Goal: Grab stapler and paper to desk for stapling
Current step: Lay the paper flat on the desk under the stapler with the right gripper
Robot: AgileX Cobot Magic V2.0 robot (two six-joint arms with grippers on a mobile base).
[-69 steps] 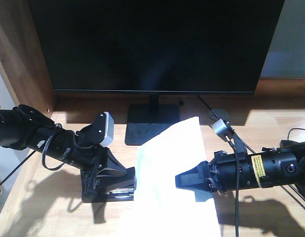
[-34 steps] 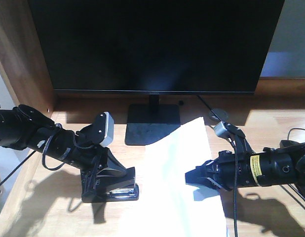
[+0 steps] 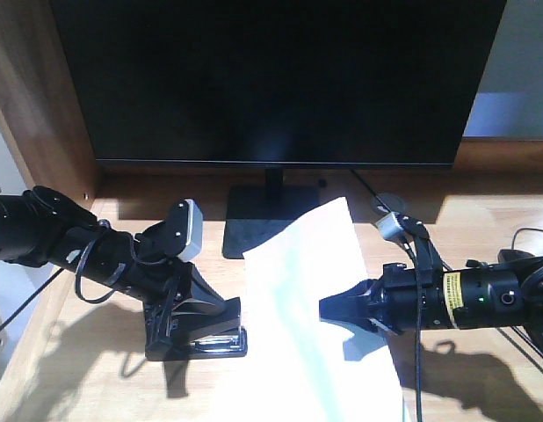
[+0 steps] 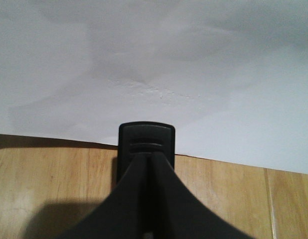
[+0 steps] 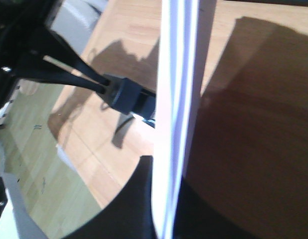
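Bench (image 3: 69,387): light wood-grain top, brightly lit, crossed by hard shadows of both arms. It is bounded on the left by a darker wooden side panel (image 3: 30,97). A round grommet (image 3: 387,205) is set near the back.

Monitor (image 3: 271,79): large, black, screen dark. It is carried on a flat square foot (image 3: 271,224) at the rear of the bench.

Stapler (image 3: 210,338): black, silver strip beneath. It is rested on the bench left of centre and is clamped between the fingers of the left hand (image 3: 188,318).

Paper (image 3: 311,299): white sheet, bowed, set between the two arms. Its right edge is pinched by the right hand (image 3: 335,309). Its left edge is met by the stapler's front end; whether it is inside the mouth cannot be told.
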